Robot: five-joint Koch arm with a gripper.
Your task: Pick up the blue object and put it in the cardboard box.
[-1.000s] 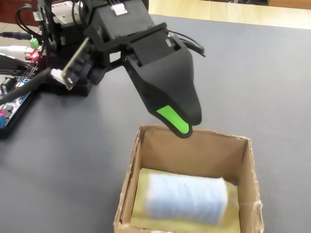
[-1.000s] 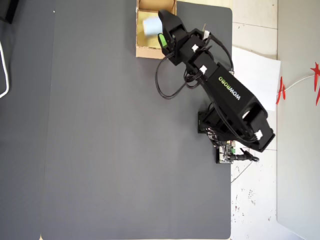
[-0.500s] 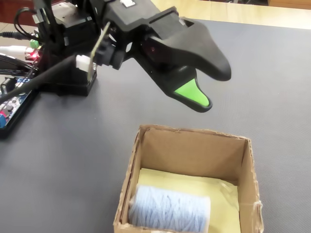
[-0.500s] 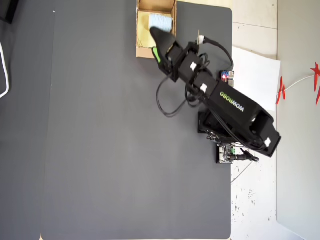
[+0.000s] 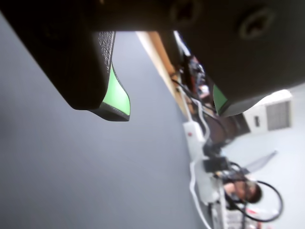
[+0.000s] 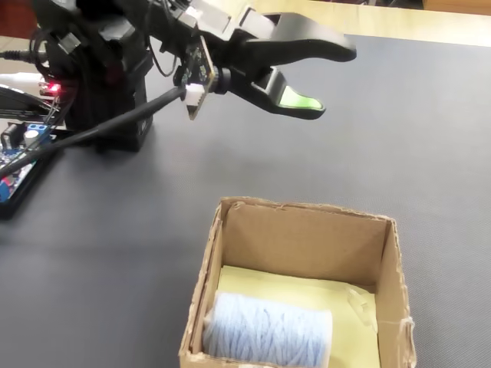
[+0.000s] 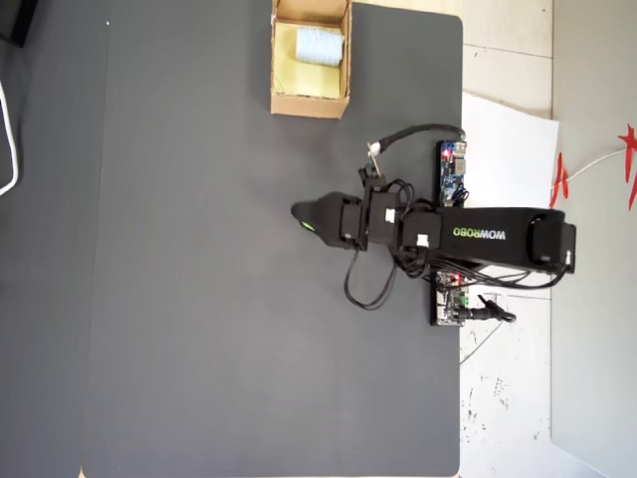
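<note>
The blue object (image 6: pixel 268 331), a pale blue ribbed roll, lies inside the cardboard box (image 6: pixel 305 211) against its near wall in the fixed view. From overhead the blue object (image 7: pixel 320 43) sits in the right half of the box (image 7: pixel 309 104) at the mat's top edge. My gripper (image 6: pixel 332 80) hovers above the mat, well apart from the box, and is open with nothing between its green-padded jaws. The wrist view has the gripper (image 5: pixel 171 107) over bare grey mat; neither box nor roll shows there. In the overhead view the gripper (image 7: pixel 301 215) points left, near the mat's middle.
The dark mat (image 7: pixel 199 299) covers most of the table. Circuit boards (image 7: pixel 453 171) and loose cables (image 7: pixel 370 289) lie by the arm's base (image 7: pixel 537 239). A white paper sheet (image 7: pixel 508 149) lies right of the mat. A white cable (image 5: pixel 196 143) runs along the mat's edge.
</note>
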